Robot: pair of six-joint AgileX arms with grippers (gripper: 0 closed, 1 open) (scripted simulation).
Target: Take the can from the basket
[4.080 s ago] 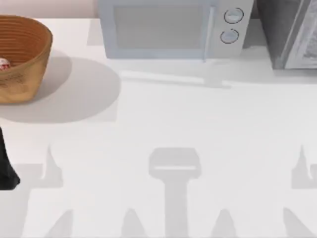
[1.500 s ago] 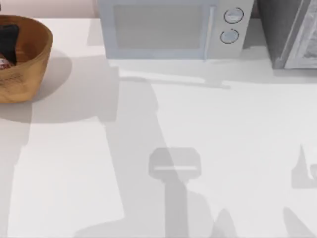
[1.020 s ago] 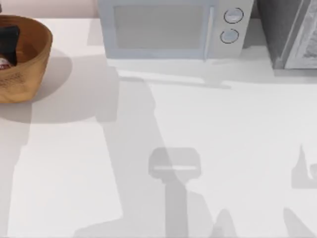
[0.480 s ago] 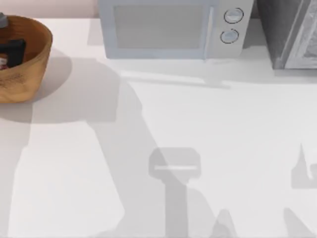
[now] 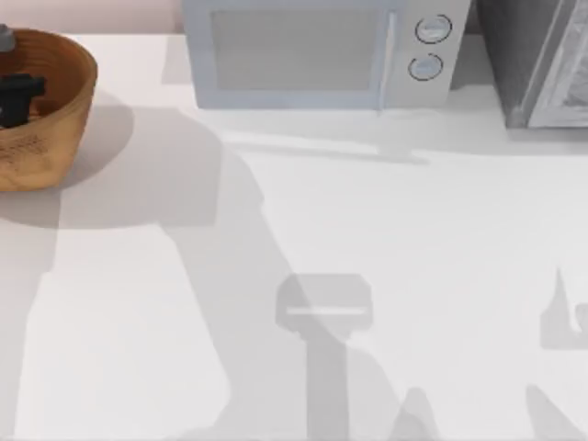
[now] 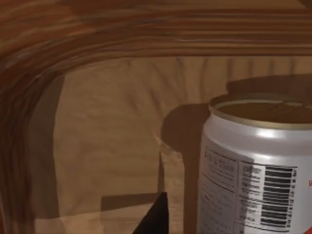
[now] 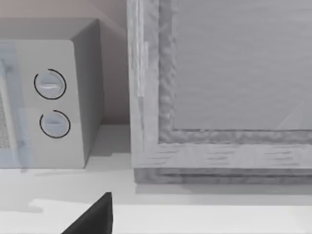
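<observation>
The basket (image 5: 55, 101) sits at the worktop's (image 5: 367, 239) far left, around ten o'clock in the top view. My left jaws (image 5: 16, 96) are down inside its bowl, a dark shape against the ribbed inner wall; whether they are open or closed I cannot tell. In the left wrist view the can (image 6: 258, 170) stands upright on the basket floor, silver side with a barcode facing the camera, one dark fingertip (image 6: 153, 219) just beside it, apart from its wall. A microwave (image 5: 322, 50) stands at twelve o'clock, a grey cabinet (image 5: 542, 60) at two o'clock. The right wrist view faces both of these, with one dark finger (image 7: 92, 219) of my right jaws low over the worktop; their state I cannot tell.
</observation>
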